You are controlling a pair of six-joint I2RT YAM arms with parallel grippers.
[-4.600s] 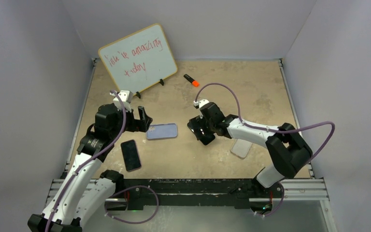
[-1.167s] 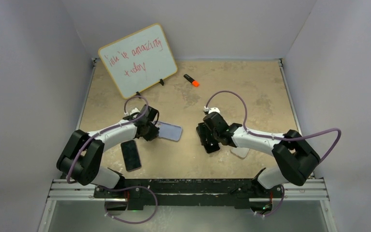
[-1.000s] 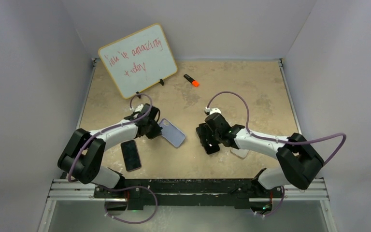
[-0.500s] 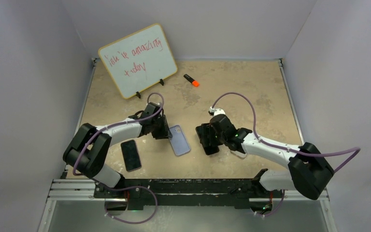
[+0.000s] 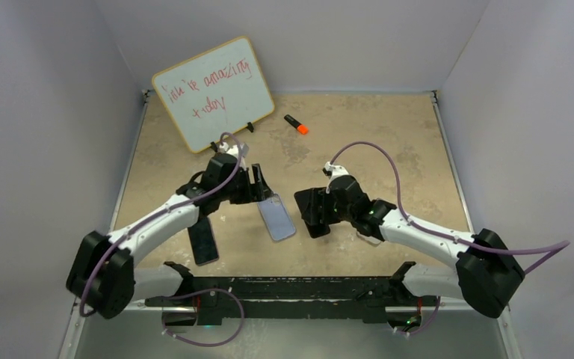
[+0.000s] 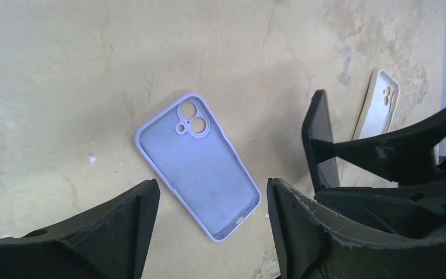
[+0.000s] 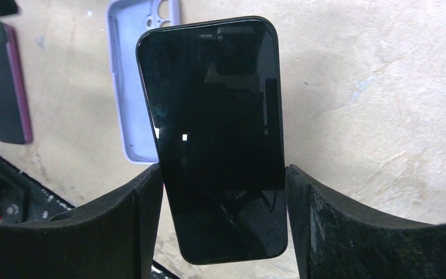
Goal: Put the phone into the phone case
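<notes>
A: Left gripper (image 6: 212,195)?

B: Its fingers (image 6: 122,226) are spread wide with nothing between them. It hangs above the phone case (image 6: 200,163) without touching it.

A: The case itself?

B: Lilac, flat on the table (image 5: 359,142), near the middle of the front half. The hollow side faces up, and the camera cut-out is at the end nearer to the left wrist camera. It lies at a slant to the table edge.

A: Right gripper (image 7: 223,174)?

B: Clamped on the phone (image 7: 220,133). The two pads press the long edges at the lower half. The dark screen faces the right wrist camera, with the top end pointing away.

A: Where is the phone relative to the case?

B: Just beside it, on the right arm's side. In the left wrist view the phone shows edge-on and tilted up. Whether its low end touches the table cannot be told. It is not inside the case.

A: Other items?

B: A second phone (image 5: 203,241) with a magenta rim lies flat, near the front left. A pale case (image 6: 381,104) lies beyond the right gripper. A whiteboard (image 5: 213,93) with red writing stands at the back left. An orange-and-black marker (image 5: 295,124) lies near it, well apart from both arms.
</notes>
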